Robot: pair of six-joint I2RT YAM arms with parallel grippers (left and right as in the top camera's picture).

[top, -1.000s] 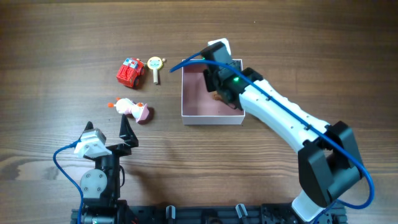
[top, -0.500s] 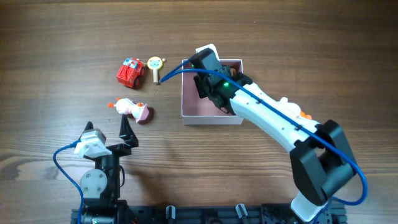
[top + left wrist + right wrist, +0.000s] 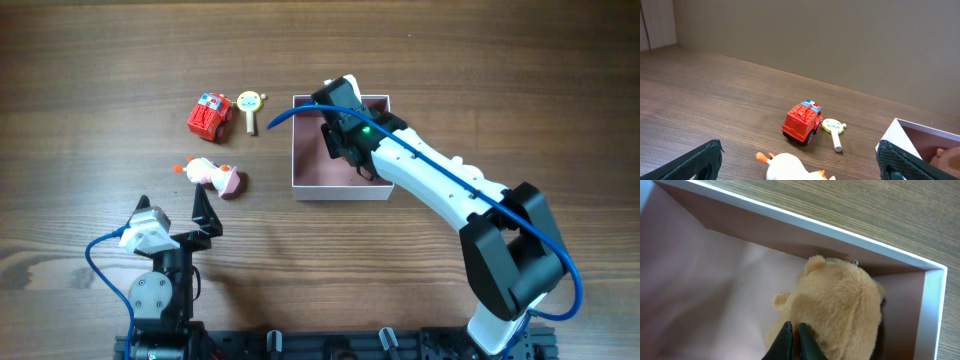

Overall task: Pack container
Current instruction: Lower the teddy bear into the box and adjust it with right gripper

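Note:
The container (image 3: 322, 190) is a square white-walled box with a dusty-pink inside, at the table's middle; its corner shows in the left wrist view (image 3: 896, 134). My right gripper (image 3: 347, 148) reaches down into it. In the right wrist view its fingers (image 3: 793, 332) are pinched almost together on the fur of a tan plush toy (image 3: 845, 305), which lies in the corner of the container (image 3: 850, 231). My left gripper (image 3: 172, 214) is open and empty near the front edge, its fingers (image 3: 797, 169) spread wide just short of a white duck toy (image 3: 208, 175).
A red toy truck (image 3: 209, 117) and a yellow rattle on a white stick (image 3: 250, 107) lie left of the container. Both show in the left wrist view, the truck (image 3: 802, 123) and the rattle (image 3: 834, 129), beyond the duck (image 3: 785, 167).
My right gripper swung left across the container, then came back a little to the right and deeper. The left arm and the loose toys have not moved.

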